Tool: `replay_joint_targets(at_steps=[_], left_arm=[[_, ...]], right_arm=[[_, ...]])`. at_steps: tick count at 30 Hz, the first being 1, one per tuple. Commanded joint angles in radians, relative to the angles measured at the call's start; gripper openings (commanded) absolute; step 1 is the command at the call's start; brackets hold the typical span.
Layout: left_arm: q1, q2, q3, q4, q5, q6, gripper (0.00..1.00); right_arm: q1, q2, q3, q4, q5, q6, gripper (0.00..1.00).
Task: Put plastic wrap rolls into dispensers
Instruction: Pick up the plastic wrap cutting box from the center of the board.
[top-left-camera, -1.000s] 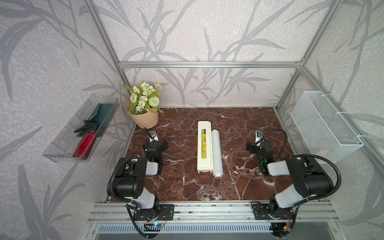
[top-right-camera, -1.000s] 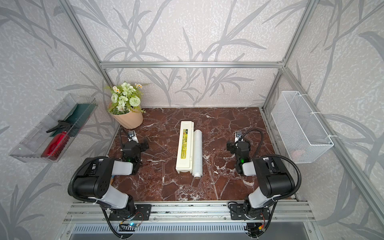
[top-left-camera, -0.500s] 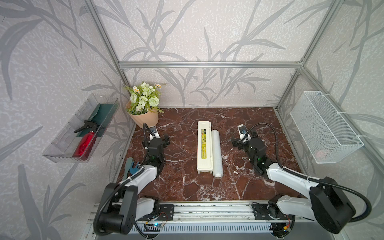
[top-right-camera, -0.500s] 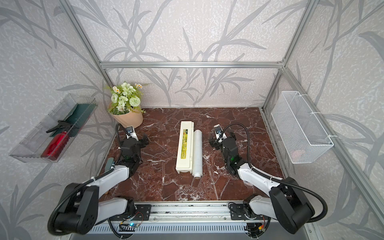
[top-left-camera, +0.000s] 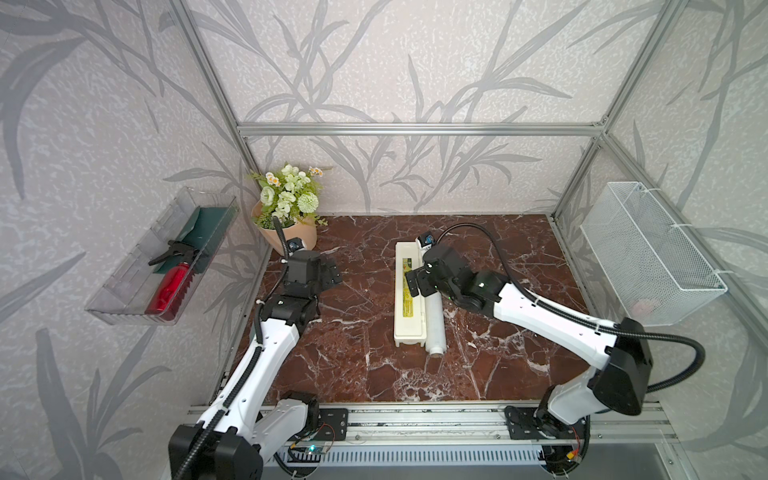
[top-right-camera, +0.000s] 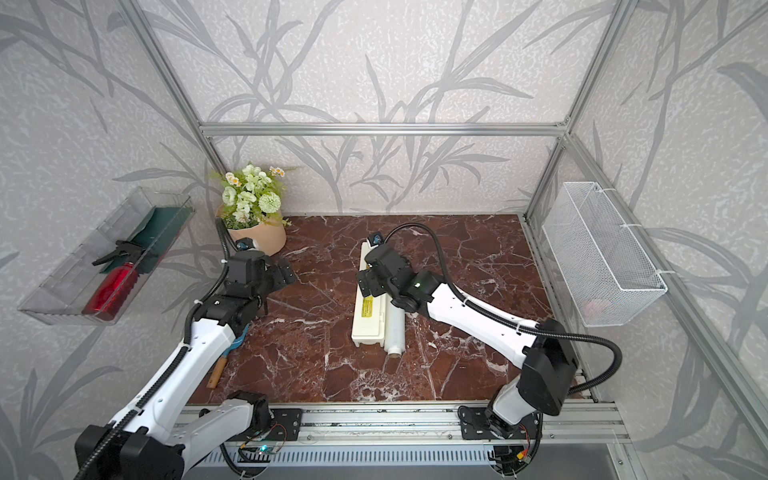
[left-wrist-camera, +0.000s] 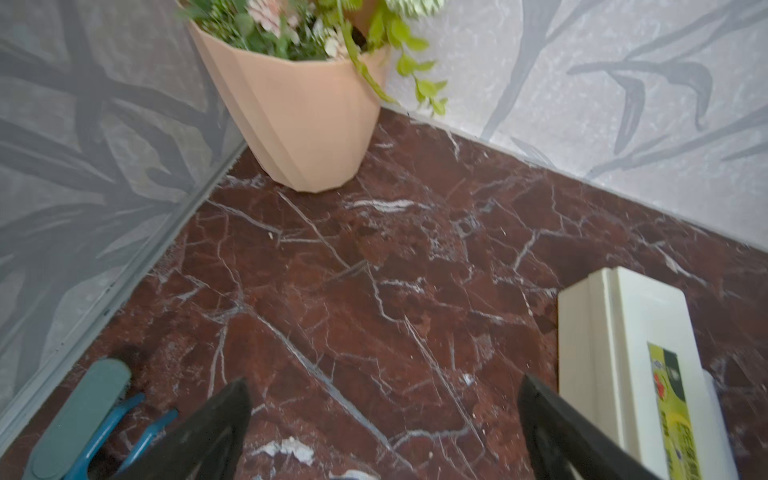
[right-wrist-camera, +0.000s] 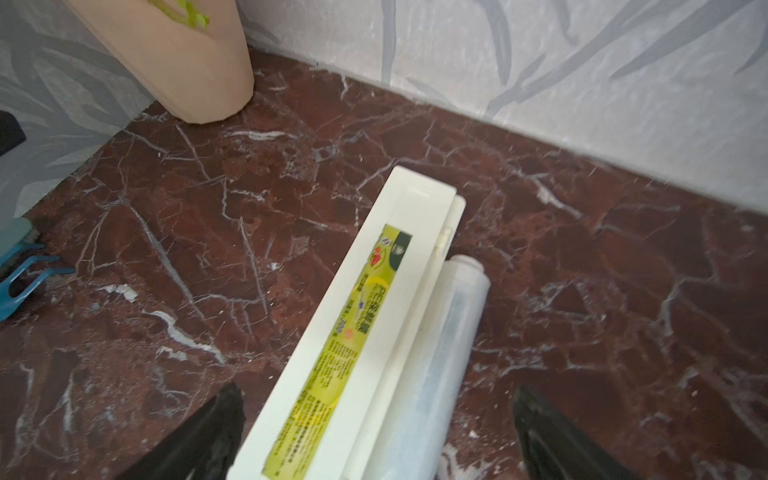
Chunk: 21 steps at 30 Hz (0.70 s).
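Roll: the plastic wrap roll (top-left-camera: 434, 328) lies flat on the worktop (top-left-camera: 357, 365), touching the long side of the dispenser (top-left-camera: 408, 328) that faces the right arm, with its tube core end toward the near edge.
Dispenser: mid-worktop, lid down, yellow-green label up; the roll is outside it.
Long axis: roll and dispenser run parallel, from the near edge toward the back wall.
Right hand: the right hand (top-left-camera: 417, 282) hangs over the far half of the pair, spread as wide as it goes and holding nothing. In the right wrist view both things pass between its fingers, running lengthwise away from the camera.
Left hand: the left hand (top-left-camera: 330, 274) is equally wide open and empty, well apart on the left side, near the flower pot (top-left-camera: 291, 239).
Nearer arm: the right, clearly; the roll also lies on its side of the dispenser.
Step, as judged: approach only; nothing is gripped and loading has not begun.
Next move, as judged: the fingers span across the long axis but straddle both things, so taking the roll alone calls for a shift toward the roll.
Risk: a nudged roll may roll off sideways.
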Motion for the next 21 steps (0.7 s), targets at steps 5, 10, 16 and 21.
replay_joint_targets(at_steps=[5,10,16,21], left_arm=[[-0.052,-0.026,0.059,-0.270,0.188,-0.022,0.99],[-0.091,-0.034,0.043,-0.306,0.207,-0.017,0.99],[-0.126,-0.037,0.017,-0.299,0.217,-0.025,0.99],[-0.134,-0.040,-0.001,-0.286,0.225,-0.034,0.99]], right_arm=[[0.021,0.214,0.135,-0.268,-0.081,0.242,0.99],[0.022,0.304,0.173,-0.297,-0.072,0.291,0.99],[0.022,0.367,0.212,-0.315,-0.092,0.299,0.99],[0.022,0.400,0.222,-0.321,-0.117,0.324,0.99]])
